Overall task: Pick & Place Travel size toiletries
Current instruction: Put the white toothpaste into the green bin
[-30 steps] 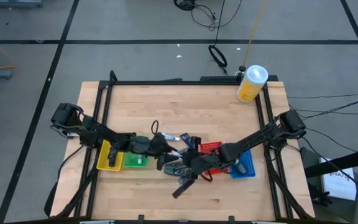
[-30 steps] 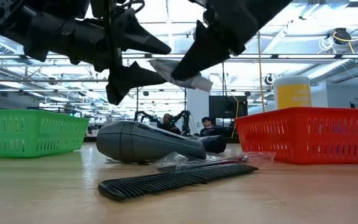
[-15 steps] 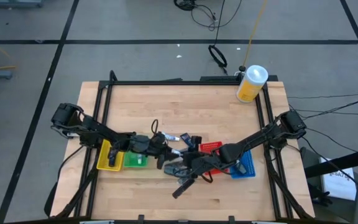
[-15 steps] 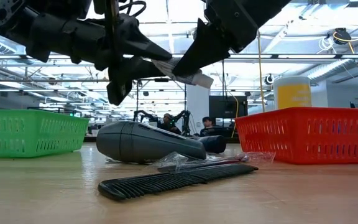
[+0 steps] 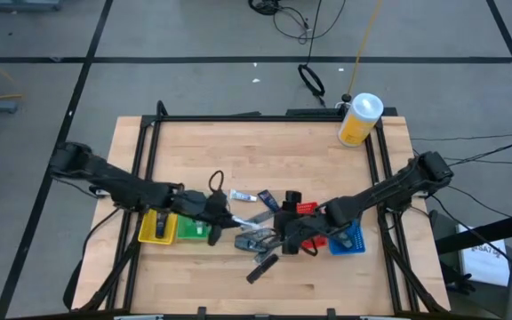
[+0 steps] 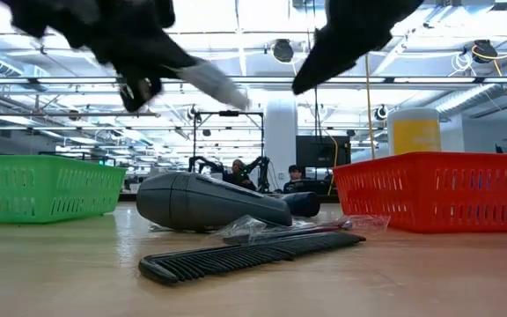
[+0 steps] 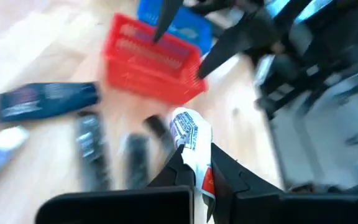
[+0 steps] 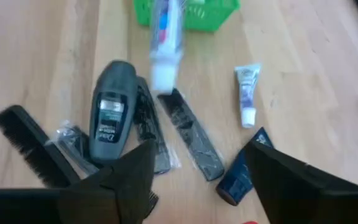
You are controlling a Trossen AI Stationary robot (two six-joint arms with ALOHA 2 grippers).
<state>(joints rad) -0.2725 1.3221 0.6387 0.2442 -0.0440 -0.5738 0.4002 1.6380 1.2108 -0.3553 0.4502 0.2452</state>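
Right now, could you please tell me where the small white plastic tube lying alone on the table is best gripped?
Probably across the middle of the small white plastic tube, coming straight down from above: it lies flat with both long sides clear.

A white tube [image 7: 192, 142] with blue print and a red patch is showing between black fingers [image 7: 166, 176]. A grey bottle [image 8: 112, 111] with a black label is lying beside a black comb [image 8: 22, 144]. A dark blue tube [image 7: 45, 100] is resting near the red bin [image 7: 154, 61], with the blue bin [image 7: 178, 26] behind it. The green bin [image 6: 42, 187] and the yellow bin [image 5: 154, 224] are sitting on pale wood [image 5: 265, 151]. The canister [image 5: 359, 120] is showing yellow under white.
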